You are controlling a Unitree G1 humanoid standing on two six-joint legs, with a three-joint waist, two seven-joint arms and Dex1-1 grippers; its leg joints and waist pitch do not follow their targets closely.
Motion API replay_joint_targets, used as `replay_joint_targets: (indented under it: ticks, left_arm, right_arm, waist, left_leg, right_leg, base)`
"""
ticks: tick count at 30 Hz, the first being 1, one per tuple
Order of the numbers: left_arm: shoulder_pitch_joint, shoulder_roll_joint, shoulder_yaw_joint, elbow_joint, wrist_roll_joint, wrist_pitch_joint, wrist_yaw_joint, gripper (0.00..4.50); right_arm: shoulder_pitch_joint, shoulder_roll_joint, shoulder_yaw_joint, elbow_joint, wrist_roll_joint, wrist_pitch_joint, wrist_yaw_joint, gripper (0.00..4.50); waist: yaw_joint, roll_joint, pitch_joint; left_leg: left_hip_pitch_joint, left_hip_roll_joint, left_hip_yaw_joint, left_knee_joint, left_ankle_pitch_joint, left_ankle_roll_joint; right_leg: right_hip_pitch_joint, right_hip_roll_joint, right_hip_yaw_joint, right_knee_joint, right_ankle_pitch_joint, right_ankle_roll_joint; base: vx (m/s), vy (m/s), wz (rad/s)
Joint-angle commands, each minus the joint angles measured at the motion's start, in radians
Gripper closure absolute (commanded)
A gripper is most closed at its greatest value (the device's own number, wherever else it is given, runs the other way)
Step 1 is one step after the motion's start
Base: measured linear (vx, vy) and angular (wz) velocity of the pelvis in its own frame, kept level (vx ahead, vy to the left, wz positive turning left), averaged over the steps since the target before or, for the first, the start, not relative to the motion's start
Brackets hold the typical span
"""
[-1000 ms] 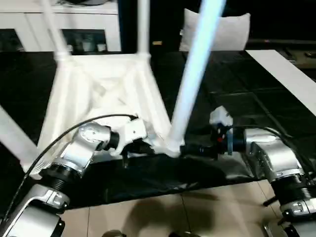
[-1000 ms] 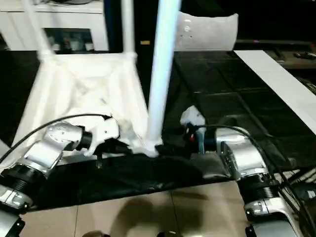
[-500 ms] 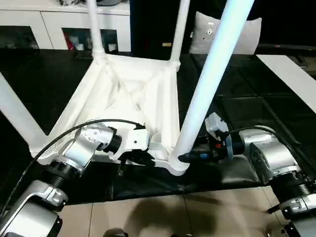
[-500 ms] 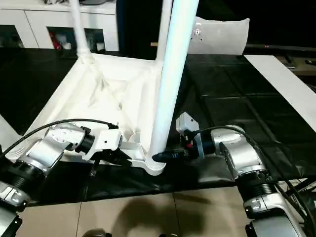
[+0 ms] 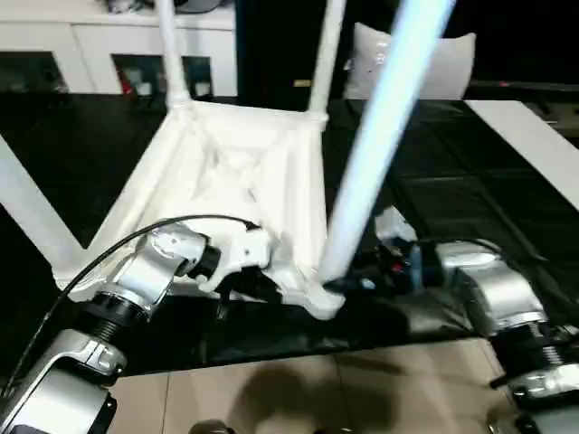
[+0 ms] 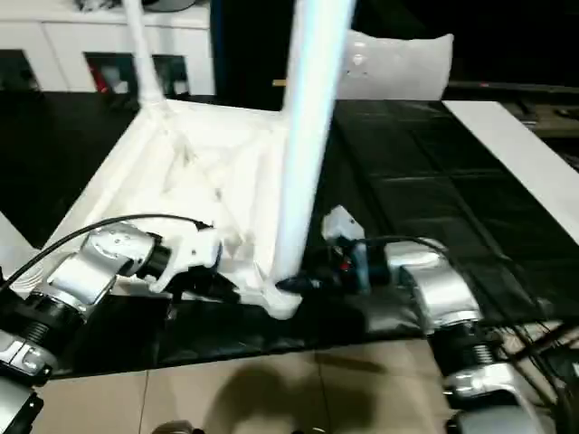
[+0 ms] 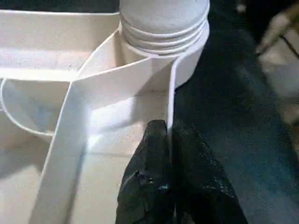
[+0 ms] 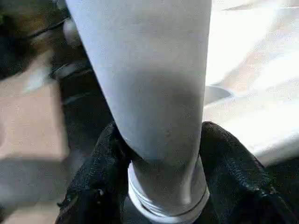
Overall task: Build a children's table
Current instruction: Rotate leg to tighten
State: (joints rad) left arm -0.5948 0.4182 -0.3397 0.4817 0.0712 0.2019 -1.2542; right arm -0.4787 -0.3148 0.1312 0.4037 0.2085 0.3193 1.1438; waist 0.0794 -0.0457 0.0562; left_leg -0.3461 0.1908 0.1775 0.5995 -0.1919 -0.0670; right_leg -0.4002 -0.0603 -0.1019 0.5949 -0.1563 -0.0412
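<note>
Lying upside-down, white children's table (image 5: 240, 172), ribbed underside, tapered legs upright

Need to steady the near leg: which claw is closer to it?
Right. The right claw wraps the near leg at its base; the left claw pinches the tabletop's rim beside that socket.
</note>
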Motion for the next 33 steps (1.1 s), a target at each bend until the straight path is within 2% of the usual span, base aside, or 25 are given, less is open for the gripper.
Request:
replay_joint_targets:
  ticks: [1, 3, 5, 6, 7, 8, 9, 10, 12, 13, 15, 16, 17, 18, 19, 20, 21, 22, 23, 24, 25, 27, 28, 31, 33]
  left_arm:
    - [-0.004, -0.108, -0.014, -0.089, -0.051, 0.058, 0.066, 4.50]
    - [-0.011, -0.147, 0.001, -0.099, -0.038, 0.111, 0.138, 4.50]
    - [-0.013, -0.161, 0.005, -0.100, -0.033, 0.124, 0.160, 4.50]
    - [-0.016, -0.178, 0.011, -0.103, -0.027, 0.145, 0.189, 4.50]
    - [-0.024, -0.203, 0.017, -0.098, -0.011, 0.166, 0.244, 4.50]
    - [-0.034, -0.231, 0.025, -0.087, 0.007, 0.184, 0.307, 4.50]
    - [-0.039, -0.243, 0.030, -0.081, 0.013, 0.190, 0.334, 4.50]
    - [-0.048, -0.264, 0.040, -0.068, 0.019, 0.192, 0.374, 4.50]
    - [-0.052, -0.274, 0.041, -0.059, 0.028, 0.188, 0.400, 4.50]
    - [-0.053, -0.268, 0.033, -0.050, 0.043, 0.176, 0.410, 4.50]
    - [-0.052, -0.258, 0.025, -0.049, 0.051, 0.167, 0.406, 4.50]
    - [-0.048, -0.249, 0.022, -0.051, 0.055, 0.159, 0.401, 4.50]
    - [-0.045, -0.238, 0.021, -0.052, 0.057, 0.152, 0.395, 4.50]
    - [-0.043, -0.231, 0.019, -0.051, 0.059, 0.143, 0.388, 4.50]
    - [-0.036, -0.207, 0.015, -0.045, 0.067, 0.108, 0.369, 4.50]
    - [-0.034, -0.199, 0.014, -0.042, 0.070, 0.098, 0.364, 4.50]
    - [-0.029, -0.183, 0.012, -0.033, 0.073, 0.070, 0.347, 4.50]
    - [-0.027, -0.175, 0.011, -0.029, 0.073, 0.054, 0.338, 4.50]
    - [-0.025, -0.161, 0.008, -0.025, 0.073, 0.047, 0.324, 4.50]
    - [-0.023, -0.152, 0.005, -0.022, 0.071, 0.043, 0.316, 4.50]
    - [-0.021, -0.138, 0.003, -0.018, 0.065, 0.025, 0.294, 4.50]
    - [-0.018, -0.113, -0.003, -0.013, 0.057, 0.001, 0.257, 4.50]
    - [-0.018, -0.102, -0.007, -0.009, 0.054, -0.018, 0.238, 4.50]
    - [-0.023, -0.075, -0.024, 0.010, 0.057, -0.082, 0.198, 4.50]
    - [-0.023, -0.057, -0.039, 0.014, 0.055, -0.112, 0.153, 4.50]
  right_arm:
    - [-0.044, 0.076, 0.006, 0.026, -0.018, 0.049, -0.170, 2.58]
    - [-0.065, 0.123, -0.013, 0.047, -0.034, 0.083, -0.275, 2.58]
    - [-0.075, 0.140, -0.021, 0.057, -0.043, 0.090, -0.319, 2.59]
    - [-0.084, 0.159, -0.030, 0.068, -0.054, 0.090, -0.371, 2.59]
    - [-0.100, 0.192, -0.048, 0.091, -0.063, 0.091, -0.447, 2.59]
    - [-0.117, 0.222, -0.062, 0.120, -0.076, 0.077, -0.521, 2.59]
    - [-0.122, 0.232, -0.066, 0.131, -0.082, 0.068, -0.548, 2.03]
    - [-0.126, 0.244, -0.073, 0.148, -0.091, 0.039, -0.575, 2.03]
    - [-0.122, 0.258, -0.097, 0.147, -0.070, 0.024, -0.578, 1.87]
    - [-0.111, 0.254, -0.105, 0.127, -0.054, 0.026, -0.560, 1.87]
    - [-0.100, 0.243, -0.101, 0.109, -0.052, 0.024, -0.544, 1.54]
    - [-0.090, 0.234, -0.101, 0.096, -0.051, 0.014, -0.525, 1.42]
    - [-0.081, 0.222, -0.101, 0.084, -0.048, 0.007, -0.503, 1.42]
    - [-0.076, 0.214, -0.101, 0.079, -0.047, 0.000, -0.489, 1.22]
    - [-0.061, 0.182, -0.097, 0.063, -0.045, -0.026, -0.441, 1.10]
    - [-0.056, 0.170, -0.096, 0.061, -0.045, -0.034, -0.425, 1.10]
    - [-0.048, 0.147, -0.094, 0.053, -0.040, -0.047, -0.389, 0.97]
    - [-0.043, 0.134, -0.093, 0.049, -0.037, -0.053, -0.368, 0.97]
    - [-0.035, 0.112, -0.089, 0.041, -0.037, -0.061, -0.335, 0.78]
    - [-0.029, 0.096, -0.086, 0.035, -0.038, -0.067, -0.313, 0.78]
    - [-0.020, 0.070, -0.080, 0.027, -0.038, -0.075, -0.275, 0.57]
    - [-0.006, 0.023, -0.072, 0.016, -0.039, -0.091, -0.211, 0.44]
    - [-0.004, 0.004, -0.071, 0.015, -0.038, -0.097, -0.189, 0.33]
    - [-0.011, -0.044, -0.076, 0.033, -0.035, -0.108, -0.144, 0.08]
    - [-0.006, -0.081, -0.057, 0.024, -0.031, -0.115, -0.072, 0.03]
  waist:
    - [-0.006, 0.006, -0.057]
    - [-0.033, 0.010, -0.058]
    - [-0.048, 0.017, -0.063]
    - [-0.057, 0.019, -0.065]
    - [-0.060, 0.020, -0.063]
    - [-0.067, 0.019, -0.062]
    - [-0.071, 0.015, -0.064]
    - [-0.072, 0.010, -0.063]
    - [-0.069, 0.012, -0.063]
    - [-0.066, 0.012, -0.067]
    - [-0.054, 0.013, -0.069]
    - [-0.051, 0.013, -0.069]
    - [-0.039, 0.013, -0.072]
    - [-0.039, 0.013, -0.072]
    - [-0.034, 0.021, -0.074]
    - [-0.032, 0.016, -0.077]
    - [-0.025, 0.018, -0.076]
    - [-0.027, 0.018, -0.075]
    - [-0.022, 0.021, -0.074]
    - [-0.018, 0.020, -0.073]
    - [-0.016, 0.020, -0.072]
    - [-0.014, 0.014, -0.069]
    - [-0.013, 0.015, -0.068]
    - [-0.014, 0.010, -0.067]
    - [-0.011, 0.008, -0.068]
  left_leg:
    - [0.002, 0.035, -0.025, -0.070, -0.258, -0.007]
    - [0.002, 0.031, -0.031, -0.064, -0.282, -0.016]
    - [0.000, 0.035, -0.035, -0.066, -0.281, 0.000]
    - [-0.013, 0.044, -0.040, -0.074, -0.268, 0.006]
    - [-0.015, 0.046, -0.042, -0.076, -0.276, 0.005]
    - [-0.001, 0.045, -0.039, -0.072, -0.302, -0.004]
    - [0.008, 0.036, -0.034, -0.063, -0.302, -0.003]
    - [0.001, 0.035, -0.031, -0.064, -0.281, 0.011]
    - [0.005, 0.035, -0.028, -0.063, -0.273, 0.023]
    - [0.004, 0.038, -0.027, -0.065, -0.249, 0.032]
    - [0.004, 0.043, -0.023, -0.068, -0.203, 0.045]
    - [0.002, 0.043, -0.023, -0.068, -0.193, 0.049]
    - [-0.002, 0.043, -0.021, -0.068, -0.166, 0.059]
    - [-0.002, 0.043, -0.021, -0.068, -0.166, 0.059]
    - [-0.003, 0.044, -0.022, -0.067, -0.151, 0.061]
    - [-0.006, 0.044, -0.019, -0.066, -0.132, 0.069]
    - [-0.006, 0.044, -0.021, -0.067, -0.120, 0.071]
    - [-0.006, 0.044, -0.018, -0.067, -0.122, 0.075]
    - [-0.003, 0.045, -0.018, -0.067, -0.129, 0.073]
    - [-0.002, 0.046, -0.018, -0.068, -0.138, 0.070]
    - [0.000, 0.047, -0.018, -0.069, -0.143, 0.067]
    - [0.000, 0.047, -0.018, -0.071, -0.164, 0.059]
    - [0.000, 0.047, -0.019, -0.071, -0.169, 0.060]
    - [0.001, 0.044, -0.020, -0.070, -0.183, 0.058]
    - [0.000, 0.043, -0.018, -0.068, -0.176, 0.064]
  right_leg:
    - [0.052, -0.096, 0.041, -0.111, -0.601, -0.057]
    - [0.049, -0.096, 0.028, -0.125, -0.653, -0.026]
    - [0.058, -0.100, 0.024, -0.128, -0.614, -0.031]
    - [0.066, -0.099, 0.022, -0.118, -0.540, -0.050]
    - [0.064, -0.095, 0.019, -0.116, -0.523, -0.056]
    - [0.051, -0.096, 0.020, -0.118, -0.524, -0.069]
    - [0.048, -0.099, 0.021, -0.123, -0.530, -0.078]
    - [0.051, -0.097, 0.024, -0.122, -0.520, -0.084]
    - [0.048, -0.097, 0.026, -0.124, -0.516, -0.083]
    - [0.049, -0.097, 0.031, -0.118, -0.479, -0.095]
    - [0.049, -0.093, 0.042, -0.100, -0.367, -0.131]
    - [0.052, -0.093, 0.044, -0.097, -0.348, -0.137]
    - [0.057, -0.095, 0.045, -0.092, -0.315, -0.140]
    - [0.057, -0.095, 0.045, -0.092, -0.315, -0.140]
    - [0.060, -0.097, 0.045, -0.088, -0.293, -0.143]
    - [0.062, -0.094, 0.048, -0.083, -0.252, -0.148]
    - [0.064, -0.092, 0.045, -0.081, -0.233, -0.153]
    - [0.063, -0.092, 0.047, -0.080, -0.231, -0.156]
    - [0.061, -0.094, 0.046, -0.083, -0.247, -0.158]
    - [0.061, -0.093, 0.046, -0.086, -0.266, -0.155]
    - [0.060, -0.093, 0.046, -0.087, -0.278, -0.153]
    - [0.060, -0.093, 0.044, -0.091, -0.322, -0.139]
    - [0.060, -0.094, 0.044, -0.093, -0.335, -0.134]
    - [0.057, -0.094, 0.042, -0.100, -0.387, -0.114]
    - [0.058, -0.095, 0.044, -0.099, -0.398, -0.105]
  base:
    - [-0.054, -0.002, -0.09]
    - [-0.029, 0.005, -0.06]
    - [0.000, 0.000, 0.00]
    - [0.000, 0.000, 0.00]
    - [0.000, 0.000, 0.00]
    - [0.000, 0.000, 0.00]
    - [0.000, 0.000, 0.00]
    - [0.000, 0.000, 0.00]
    - [0.000, 0.000, 0.00]
    - [0.000, 0.000, 0.00]
    - [0.000, 0.000, 0.00]
    - [0.000, 0.000, 0.00]
    - [0.000, 0.000, 0.00]
    - [0.000, 0.000, 0.00]
    - [0.000, 0.000, 0.00]
    - [0.000, 0.000, 0.00]
    - [0.000, 0.000, 0.00]
    - [0.000, 0.000, 0.00]
    - [0.000, 0.000, 0.00]
    - [0.000, 0.000, 0.00]
    - [0.000, 0.000, 0.00]
    - [0.000, 0.000, 0.00]
    - [0.000, 0.000, 0.00]
    - [0.000, 0.000, 0.00]
    - [0.000, 0.000, 0.00]
